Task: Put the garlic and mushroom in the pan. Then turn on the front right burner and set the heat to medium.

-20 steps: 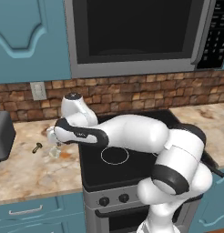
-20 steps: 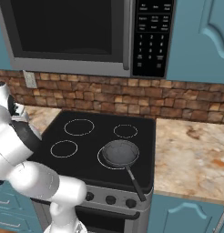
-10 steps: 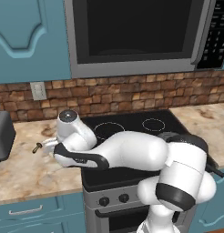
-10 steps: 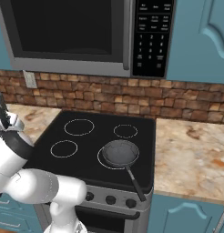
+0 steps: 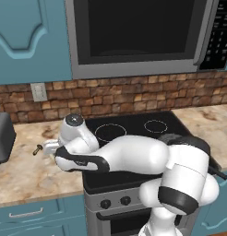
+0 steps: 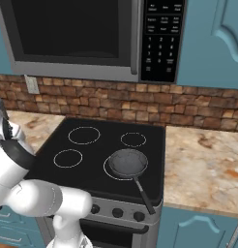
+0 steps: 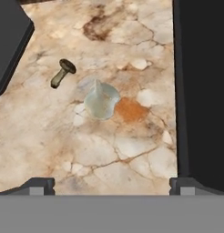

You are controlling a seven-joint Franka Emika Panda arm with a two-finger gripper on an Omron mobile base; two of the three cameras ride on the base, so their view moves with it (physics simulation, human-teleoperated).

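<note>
On the counter (image 7: 132, 150) left of the cooktop (image 6: 101, 155), the hand view shows the brown mushroom (image 7: 63, 73) on its side, then the pale, glassy garlic (image 7: 101, 100) just beside it, both ahead of the gripper (image 7: 112, 184), whose jaws stand wide and hold nothing. Right base view adds the pan (image 6: 127, 162), empty, on the front right burner (image 6: 110, 170).
</note>
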